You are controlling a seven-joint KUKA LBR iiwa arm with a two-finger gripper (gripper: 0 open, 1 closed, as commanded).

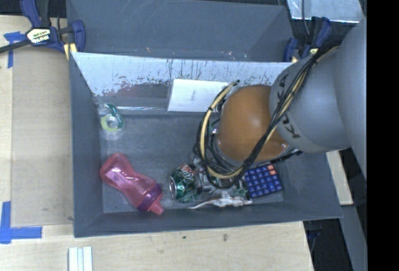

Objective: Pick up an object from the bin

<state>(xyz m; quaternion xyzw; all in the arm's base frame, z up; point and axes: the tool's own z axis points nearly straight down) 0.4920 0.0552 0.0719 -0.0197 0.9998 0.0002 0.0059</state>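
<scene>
- A crushed green metal can [182, 184] lies by the near wall of the grey metal bin [87, 157].
- The pincer [212, 189] sits just right of the can; apart or together, I cannot tell.
- A pink plastic bottle [129, 183] lies left of the can.

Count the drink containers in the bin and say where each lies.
2. A pink bottle lies on its side at lower left; a crushed green can lies just right of it, by the arm. The arm may hide others.
</scene>
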